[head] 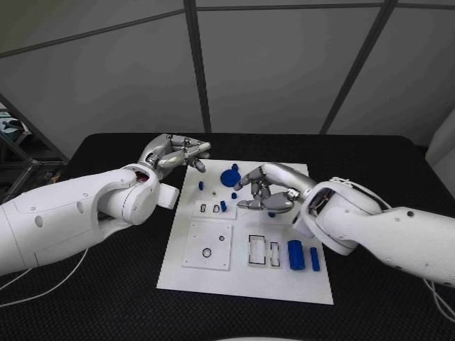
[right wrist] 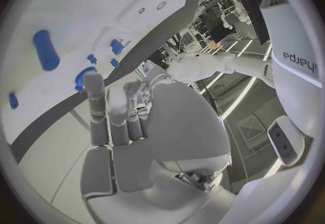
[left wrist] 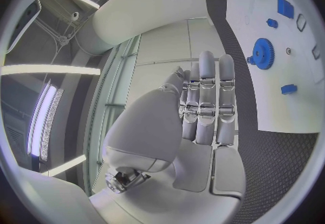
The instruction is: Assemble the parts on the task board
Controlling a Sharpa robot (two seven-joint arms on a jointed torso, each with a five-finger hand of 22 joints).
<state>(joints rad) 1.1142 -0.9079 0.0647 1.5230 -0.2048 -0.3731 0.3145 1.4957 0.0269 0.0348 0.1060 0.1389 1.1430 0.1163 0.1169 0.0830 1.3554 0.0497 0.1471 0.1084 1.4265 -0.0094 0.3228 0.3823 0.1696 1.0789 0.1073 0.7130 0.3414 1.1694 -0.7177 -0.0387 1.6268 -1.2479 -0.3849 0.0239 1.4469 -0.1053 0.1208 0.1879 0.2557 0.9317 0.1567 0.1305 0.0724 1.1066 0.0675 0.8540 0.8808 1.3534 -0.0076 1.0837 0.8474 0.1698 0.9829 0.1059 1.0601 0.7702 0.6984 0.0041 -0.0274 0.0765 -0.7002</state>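
Left hand (head: 174, 154): we see it empty, fingers apart, off the board (head: 289, 284);
Right hand (head: 266, 190): over the board; we see it empty;
Gear (head: 229, 178): we judge it light, stiff; take by the rim

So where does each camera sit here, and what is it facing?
Head view: on the robot's head, looking down at the board; both arms, left hand, right hand.
Left wrist view: behind the left hand, facing past its fingers to the board.
Right wrist view: behind the right hand, facing the board.
All share the blue gear.
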